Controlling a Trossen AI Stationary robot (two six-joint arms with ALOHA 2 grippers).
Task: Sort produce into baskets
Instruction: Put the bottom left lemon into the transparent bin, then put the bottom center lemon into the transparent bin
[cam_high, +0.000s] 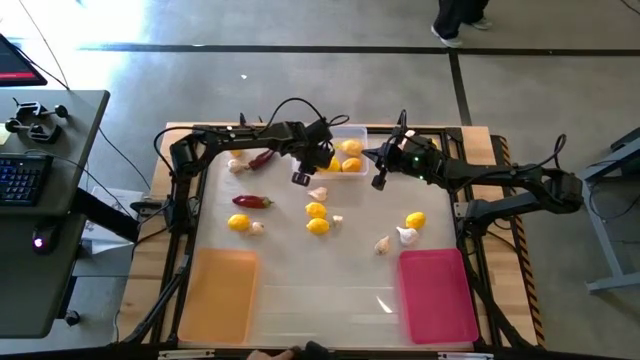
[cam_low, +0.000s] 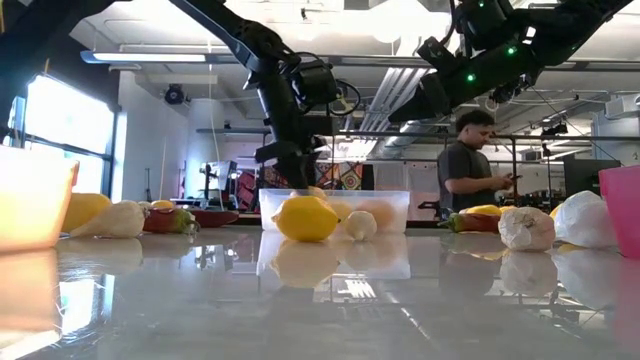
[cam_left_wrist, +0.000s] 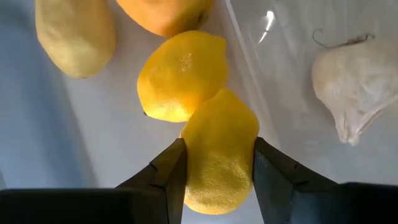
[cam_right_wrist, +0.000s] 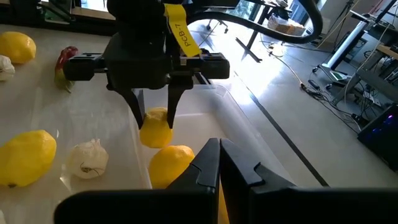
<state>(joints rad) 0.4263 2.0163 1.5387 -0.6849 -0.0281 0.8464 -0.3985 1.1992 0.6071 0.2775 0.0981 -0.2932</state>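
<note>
Bright daylight is cast from windows behind; glare is reflected off the glossy table (cam_low: 330, 300). Close fruit is slightly blurred.

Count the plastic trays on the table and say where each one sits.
3. The clear tray sits at the table's far edge, the orange tray at the near left, and the pink tray at the near right. None appears hidden.
</note>
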